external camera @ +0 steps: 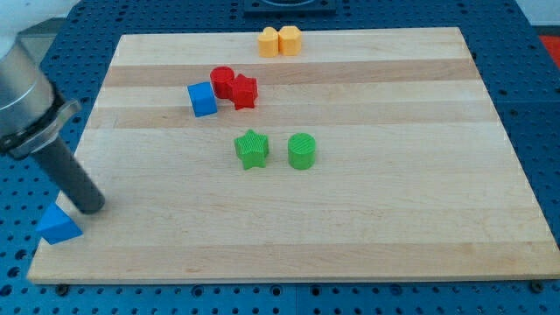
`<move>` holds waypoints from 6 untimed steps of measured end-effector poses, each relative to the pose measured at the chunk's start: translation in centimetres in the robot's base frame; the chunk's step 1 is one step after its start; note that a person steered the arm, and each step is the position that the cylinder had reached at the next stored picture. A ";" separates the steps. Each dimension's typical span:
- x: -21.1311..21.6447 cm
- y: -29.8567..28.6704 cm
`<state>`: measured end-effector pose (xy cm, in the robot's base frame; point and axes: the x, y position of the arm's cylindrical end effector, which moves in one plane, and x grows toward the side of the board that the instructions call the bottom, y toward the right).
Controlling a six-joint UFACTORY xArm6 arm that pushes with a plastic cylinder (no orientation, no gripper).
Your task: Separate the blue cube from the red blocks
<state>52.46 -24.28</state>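
The blue cube (202,99) sits on the wooden board (350,219) at the upper left of centre. A red cylinder (221,81) lies just to its upper right, touching or nearly touching it. A red star (243,92) sits against the cylinder's right side. My tip (90,208) is near the board's left edge, far to the lower left of these blocks. It stands just to the upper right of a blue triangular block (58,225).
A green star (252,150) and a green cylinder (302,150) sit side by side at the board's centre. Two orange-yellow blocks (279,41) stand together at the top edge. The board lies on a blue perforated table (542,105).
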 end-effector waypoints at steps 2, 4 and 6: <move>-6.5 8.5; -14.1 14.9; -17.1 13.1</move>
